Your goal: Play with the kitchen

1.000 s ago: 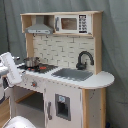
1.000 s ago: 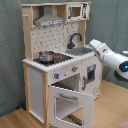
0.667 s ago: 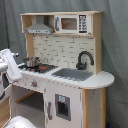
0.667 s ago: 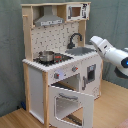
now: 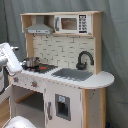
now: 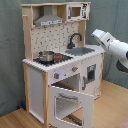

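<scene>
The kitchen (image 5: 62,70) stands upright on a wooden floor (image 6: 15,119) before a grey curtain (image 5: 115,45), filling most of both exterior views. In the second exterior view its oven door (image 6: 70,102) hangs open, tipped forward and down from the front, taking up the room just ahead of the cabinet; the floor to the second exterior view's left of it is bare. The rounded end of the surface (image 5: 100,80) juts out past the cabinet side on the first exterior view's right.

The robot arm (image 6: 112,45) sits beside that rounded end in the second exterior view, near the sink (image 6: 82,50) but apart from the faucet (image 6: 75,39). In the first exterior view the arm shows at the left edge, just beside the stovetop (image 5: 42,67). The pincer is released.

The kitchen is pale wood with white panels. A small metal pot (image 5: 31,62) rests on the dark stovetop. The black faucet curves over the grey sink. Above, a grey hood (image 5: 40,29) sits beside a small microwave (image 5: 72,23), and a tiled backsplash (image 5: 60,50) runs behind the surface.
</scene>
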Controlling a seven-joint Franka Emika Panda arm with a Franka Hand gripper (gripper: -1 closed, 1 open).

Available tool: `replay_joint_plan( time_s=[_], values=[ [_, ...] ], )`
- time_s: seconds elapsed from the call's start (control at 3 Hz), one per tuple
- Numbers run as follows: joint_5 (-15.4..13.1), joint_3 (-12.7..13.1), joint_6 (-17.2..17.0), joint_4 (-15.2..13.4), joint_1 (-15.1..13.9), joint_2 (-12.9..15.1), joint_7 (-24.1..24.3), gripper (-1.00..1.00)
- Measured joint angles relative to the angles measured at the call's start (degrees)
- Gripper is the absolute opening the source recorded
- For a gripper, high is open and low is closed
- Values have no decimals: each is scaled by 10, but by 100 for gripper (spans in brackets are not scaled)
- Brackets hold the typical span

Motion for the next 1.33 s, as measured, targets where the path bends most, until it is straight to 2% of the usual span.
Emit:
replay_joint_plan(
  time_s=[0.67,1.33],
  values=[
    [0,-53,40,5,-1,4,-109,100],
    [1,-101,70,28,-2,24,-224,100]
  ],
)
